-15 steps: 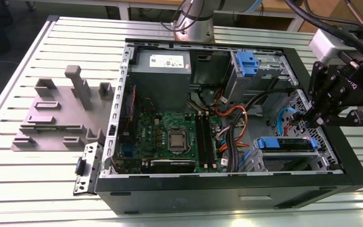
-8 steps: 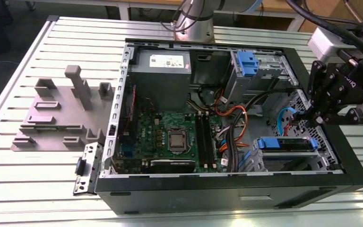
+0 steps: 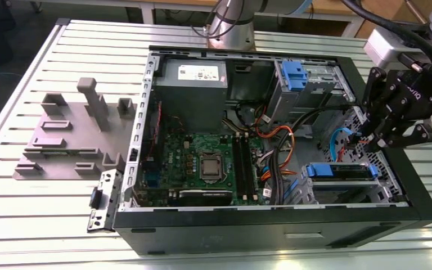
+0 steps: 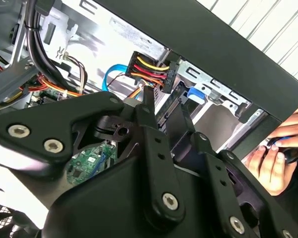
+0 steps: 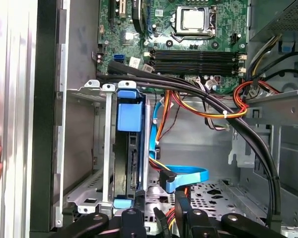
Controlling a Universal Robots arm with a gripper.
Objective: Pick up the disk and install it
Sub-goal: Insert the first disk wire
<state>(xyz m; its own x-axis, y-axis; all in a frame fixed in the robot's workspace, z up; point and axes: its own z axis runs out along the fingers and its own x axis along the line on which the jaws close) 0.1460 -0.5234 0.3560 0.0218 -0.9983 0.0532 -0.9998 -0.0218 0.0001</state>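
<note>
The disk [image 3: 341, 171] sits in the drive cage at the front corner of the open computer case [image 3: 276, 222], on the exterior view's right. Its blue side rails show. In the first wrist view the disk [image 5: 134, 163] stands edge-on in the metal cage, with a blue rail tab over it. My gripper [image 3: 368, 143] hangs above the case's right wall, a little above and beside the disk. Its fingers are apart and hold nothing that I can make out. A black power plug [image 4: 151, 69] with yellow, red and orange wires lies just off my gripper [image 4: 165, 106] tips. My gripper [image 5: 160, 199] points into the case floor beside the cage.
A blue data cable [image 5: 186, 177] and a black cable bundle [image 5: 213, 104] cross the case beside the cage. The motherboard [image 3: 201, 163] fills the middle. A blue clip [image 3: 294, 76] stands in the upper bay. A grey fixture [image 3: 73, 135] lies on the slatted table. A person's hand [image 4: 275, 153] rests outside the case.
</note>
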